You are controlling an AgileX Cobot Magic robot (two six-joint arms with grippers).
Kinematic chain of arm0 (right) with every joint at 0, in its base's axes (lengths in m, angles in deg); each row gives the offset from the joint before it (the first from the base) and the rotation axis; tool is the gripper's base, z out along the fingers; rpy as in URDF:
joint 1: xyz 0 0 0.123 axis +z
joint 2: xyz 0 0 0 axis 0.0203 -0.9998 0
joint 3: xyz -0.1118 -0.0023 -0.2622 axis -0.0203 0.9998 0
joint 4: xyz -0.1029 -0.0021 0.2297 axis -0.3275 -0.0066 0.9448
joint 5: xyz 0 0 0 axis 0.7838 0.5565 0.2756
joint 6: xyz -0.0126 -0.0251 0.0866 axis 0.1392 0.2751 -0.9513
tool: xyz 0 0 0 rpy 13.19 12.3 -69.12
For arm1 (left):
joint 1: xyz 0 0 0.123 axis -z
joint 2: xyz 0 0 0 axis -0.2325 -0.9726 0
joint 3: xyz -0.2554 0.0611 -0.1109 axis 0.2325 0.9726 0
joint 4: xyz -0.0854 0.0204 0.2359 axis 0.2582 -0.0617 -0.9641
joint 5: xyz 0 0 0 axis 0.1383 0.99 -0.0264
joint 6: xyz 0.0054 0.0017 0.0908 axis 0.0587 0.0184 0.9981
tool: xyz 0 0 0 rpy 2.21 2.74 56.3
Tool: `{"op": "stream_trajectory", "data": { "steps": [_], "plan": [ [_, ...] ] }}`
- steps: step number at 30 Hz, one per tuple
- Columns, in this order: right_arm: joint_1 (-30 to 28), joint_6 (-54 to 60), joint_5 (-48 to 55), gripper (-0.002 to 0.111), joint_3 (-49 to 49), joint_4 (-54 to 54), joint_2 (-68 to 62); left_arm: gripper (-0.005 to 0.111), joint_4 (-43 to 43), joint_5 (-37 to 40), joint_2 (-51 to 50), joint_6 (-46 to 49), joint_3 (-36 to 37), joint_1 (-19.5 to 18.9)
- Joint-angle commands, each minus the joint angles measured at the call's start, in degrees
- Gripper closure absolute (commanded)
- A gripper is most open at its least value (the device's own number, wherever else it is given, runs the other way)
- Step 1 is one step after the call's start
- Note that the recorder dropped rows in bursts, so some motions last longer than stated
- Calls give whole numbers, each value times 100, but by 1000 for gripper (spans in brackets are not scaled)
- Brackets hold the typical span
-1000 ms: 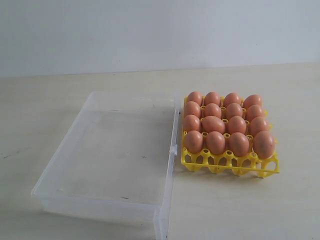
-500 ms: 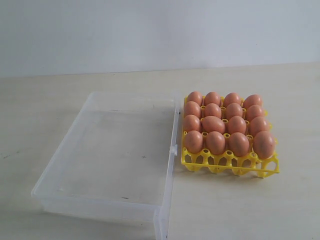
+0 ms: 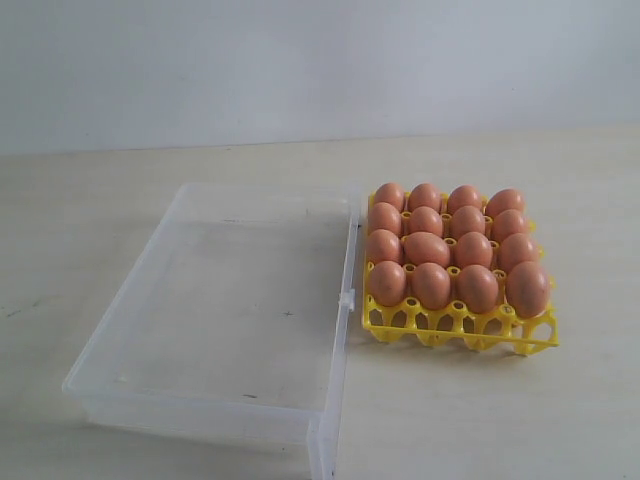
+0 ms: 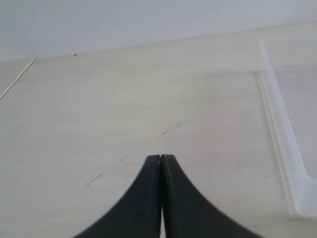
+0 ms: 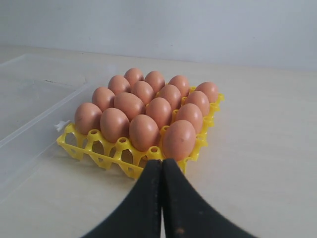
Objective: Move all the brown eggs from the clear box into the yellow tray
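Observation:
Several brown eggs (image 3: 430, 248) fill the cups of the yellow tray (image 3: 460, 330), which stands just right of the clear box (image 3: 150, 300). The clear box holds no eggs. Neither arm shows in the exterior view. In the right wrist view my right gripper (image 5: 162, 162) is shut with nothing in it, its black tips pointing at the near edge of the yellow tray (image 5: 106, 159) and the brown eggs (image 5: 144, 133). In the left wrist view my left gripper (image 4: 161, 157) is shut and empty over bare table, with a wall of the clear box (image 4: 285, 144) off to one side.
A pale wooden table (image 3: 520, 420) carries everything, with a plain grey-white wall (image 3: 300, 60) behind it. The box's small latch tab (image 3: 347, 298) faces the tray. Bare table surrounds the box and tray on all sides.

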Motion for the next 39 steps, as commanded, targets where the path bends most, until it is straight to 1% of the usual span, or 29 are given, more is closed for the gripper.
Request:
{"op": "stream_trajectory", "data": {
  "steps": [1, 39],
  "plan": [
    [-32, 5, -77, 108, 23, 9, 33, 107, 12, -35, 32, -28, -23, 39],
    [-32, -9, -77, 108, 23, 85, 33, 107, 12, -35, 32, -28, -23, 39]
  ]
}}
